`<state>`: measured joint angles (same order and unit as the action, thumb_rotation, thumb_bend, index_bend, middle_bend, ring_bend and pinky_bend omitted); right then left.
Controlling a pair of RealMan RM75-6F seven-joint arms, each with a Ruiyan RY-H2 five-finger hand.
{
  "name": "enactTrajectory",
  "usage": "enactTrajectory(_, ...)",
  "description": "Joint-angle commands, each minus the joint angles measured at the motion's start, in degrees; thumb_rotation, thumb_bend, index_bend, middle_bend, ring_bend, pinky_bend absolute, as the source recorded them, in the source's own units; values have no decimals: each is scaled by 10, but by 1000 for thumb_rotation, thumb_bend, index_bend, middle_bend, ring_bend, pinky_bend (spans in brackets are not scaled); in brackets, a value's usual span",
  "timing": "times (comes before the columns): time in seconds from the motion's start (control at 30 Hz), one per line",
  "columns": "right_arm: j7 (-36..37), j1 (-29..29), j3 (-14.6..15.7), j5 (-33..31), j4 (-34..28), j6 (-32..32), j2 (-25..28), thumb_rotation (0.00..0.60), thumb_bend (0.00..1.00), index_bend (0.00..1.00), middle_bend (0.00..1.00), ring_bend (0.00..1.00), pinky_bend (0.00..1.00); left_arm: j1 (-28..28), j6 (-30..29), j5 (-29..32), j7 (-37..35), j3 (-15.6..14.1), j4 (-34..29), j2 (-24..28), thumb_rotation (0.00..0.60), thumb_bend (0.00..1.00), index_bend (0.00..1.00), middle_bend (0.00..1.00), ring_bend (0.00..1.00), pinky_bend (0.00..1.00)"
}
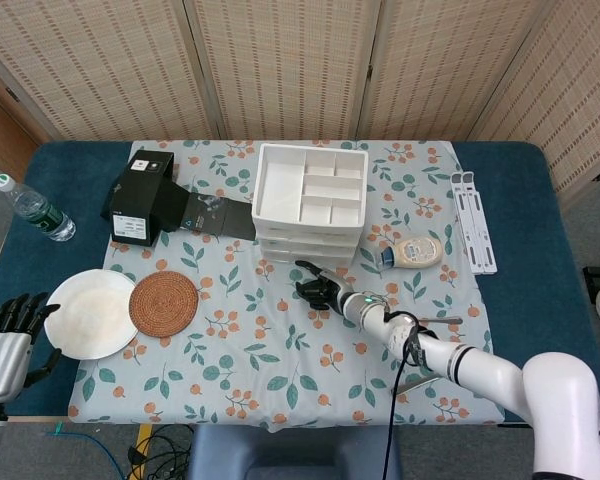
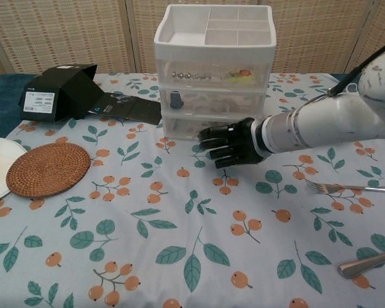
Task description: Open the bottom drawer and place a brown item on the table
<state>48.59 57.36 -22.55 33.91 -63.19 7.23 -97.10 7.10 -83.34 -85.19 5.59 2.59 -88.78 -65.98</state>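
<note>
Two views. Head: right hand (image 1: 320,289) empty, fingers apart, just before the drawer unit (image 1: 310,205); left hand (image 1: 8,330) idle, open. Chest: bottom drawer (image 2: 202,127) shut, brown item unseen. Risk: fingers miss the pull, shoving the unit back.

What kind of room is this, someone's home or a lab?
Probably a staged test area made to look homely. Folding woven screens wall it off, a floral cloth covers a blue padded table, and cables trail on the floor below. Household props sit about: a drawer unit and a plate.
</note>
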Motion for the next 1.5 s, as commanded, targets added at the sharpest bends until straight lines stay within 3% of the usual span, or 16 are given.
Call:
enactTrajectory(0.03,-5,5,4,-6,6,3,-5,600,616,0,849,1000,1000,0,0,1,-1,0,1,0,600,318,204,126,71,92)
enactTrajectory(0.97,-52,35,14,-37,53,8,-33,600,616,14,840,1000,1000,-3,1,6,5,-2,-3,2,600,317,204,126,71,92)
enactTrajectory(1.13,-59,33,14,-36,49,9,-31,600,616,65,839,1000,1000,-2,1,6,6,-2,-4,2,600,318,204,126,71,92)
enactTrajectory(1.5,-72,21,17,-33,14,10,-15,600,616,75,834,1000,1000,-4,0,6,7,-3,-3,3,600,318,204,126,71,92)
